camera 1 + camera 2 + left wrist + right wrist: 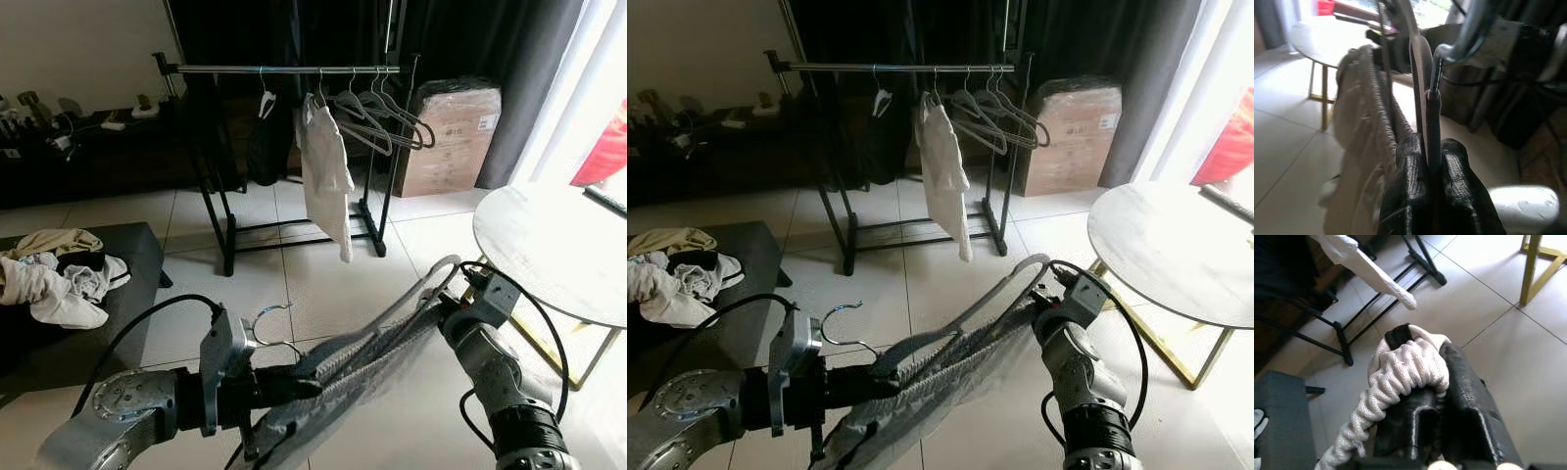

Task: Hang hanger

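Hanger with knit garment spans between my clamped left gripper and right gripper, hook nearest my left; rail lies well ahead, crosswise above.

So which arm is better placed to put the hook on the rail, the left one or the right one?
Probably the left. The left gripper is shut on the hanger just below its hook, so it steers the hook toward the rail. The right gripper only pinches the knit garment at the far shoulder.
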